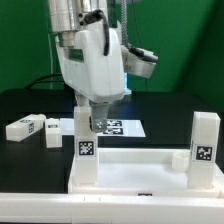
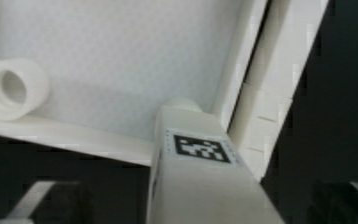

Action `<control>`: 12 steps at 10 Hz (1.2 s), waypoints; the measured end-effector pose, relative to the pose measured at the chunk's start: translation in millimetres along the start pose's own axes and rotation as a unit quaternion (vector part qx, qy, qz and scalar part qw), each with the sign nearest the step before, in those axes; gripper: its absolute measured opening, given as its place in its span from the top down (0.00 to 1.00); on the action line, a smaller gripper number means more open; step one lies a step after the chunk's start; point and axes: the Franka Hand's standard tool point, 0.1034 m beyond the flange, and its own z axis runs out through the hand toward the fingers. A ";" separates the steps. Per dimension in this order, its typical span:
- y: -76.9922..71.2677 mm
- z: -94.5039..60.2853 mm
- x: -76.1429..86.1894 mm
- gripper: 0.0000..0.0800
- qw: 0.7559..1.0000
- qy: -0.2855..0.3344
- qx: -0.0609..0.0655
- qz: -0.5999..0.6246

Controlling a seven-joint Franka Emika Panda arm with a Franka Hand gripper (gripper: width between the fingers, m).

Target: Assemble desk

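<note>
The white tabletop (image 1: 140,172) lies underside up at the front, its raised rim showing. Two white square legs stand upright on it: one at the exterior view's left corner (image 1: 85,145) and one at the right corner (image 1: 205,140), each with a black-and-white tag. My gripper (image 1: 90,120) is over the top of the left leg, with its fingers on either side of it. In the wrist view that leg (image 2: 202,165) runs between the fingers (image 2: 48,198) with dark gaps on both sides, so the gripper is open. The tabletop (image 2: 123,60) shows a round socket (image 2: 7,88).
Two loose white legs (image 1: 25,127) (image 1: 55,130) lie on the black table at the exterior view's left. The marker board (image 1: 125,127) lies behind the tabletop, partly hidden by my arm. A green backdrop stands behind.
</note>
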 end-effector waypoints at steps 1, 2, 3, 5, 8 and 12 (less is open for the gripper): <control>-1.8 -1.2 -0.3 0.20 0.999 0.003 -0.005 -0.053; -2.7 -1.6 0.3 0.19 0.994 0.004 -0.006 -0.108; -2.2 -1.8 1.4 0.19 0.988 0.004 -0.006 -0.154; -2.1 -1.8 1.5 0.19 0.977 0.004 -0.006 -0.215; -1.9 -1.7 1.6 0.19 0.947 0.005 -0.010 -0.321; -2.0 -2.4 4.0 0.19 0.861 0.020 -0.037 -0.507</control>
